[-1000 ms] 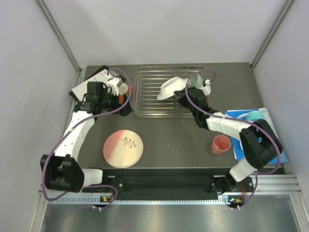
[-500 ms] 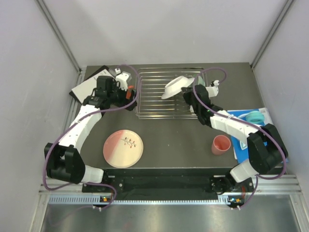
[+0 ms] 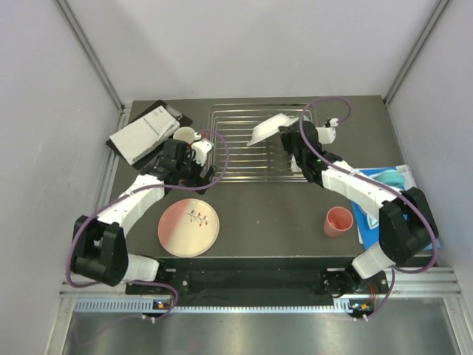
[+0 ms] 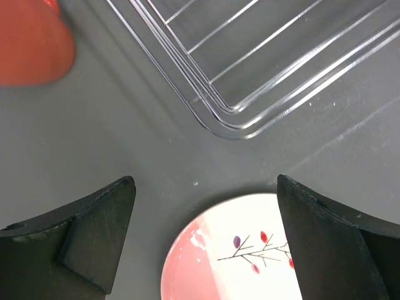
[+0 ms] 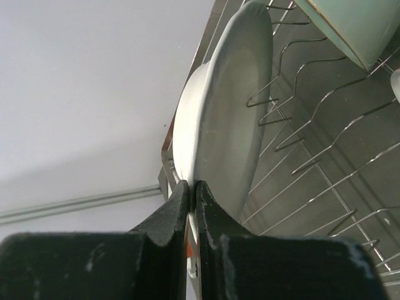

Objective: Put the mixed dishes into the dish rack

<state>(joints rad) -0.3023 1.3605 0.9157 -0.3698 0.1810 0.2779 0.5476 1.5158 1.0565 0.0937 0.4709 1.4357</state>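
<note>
My right gripper (image 5: 192,184) is shut on the rim of the white plate (image 5: 228,106), holding it on edge over the back of the dish rack (image 3: 236,159). In the top view the plate (image 3: 267,129) tilts just left of that gripper (image 3: 287,137). A mint green bowl (image 5: 356,25) sits in the rack beside it. My left gripper (image 4: 206,187) hangs open and empty above the table, between the rack's near left corner (image 4: 225,119) and the pink-and-cream plate (image 4: 250,250). The orange handled mug (image 3: 184,136) stands left of the rack. The salmon-pink cup (image 3: 339,221) stands near right.
A black-and-white booklet (image 3: 142,131) lies at the back left. A blue mat (image 3: 366,185) with a turquoise ring item (image 3: 389,177) lies at the right edge, under the right arm. Grey walls close in the table on three sides.
The left gripper has come down almost straight and turned, its jaws still open. The right gripper has carried the white plate toward the rack's back and turned it more upright.
</note>
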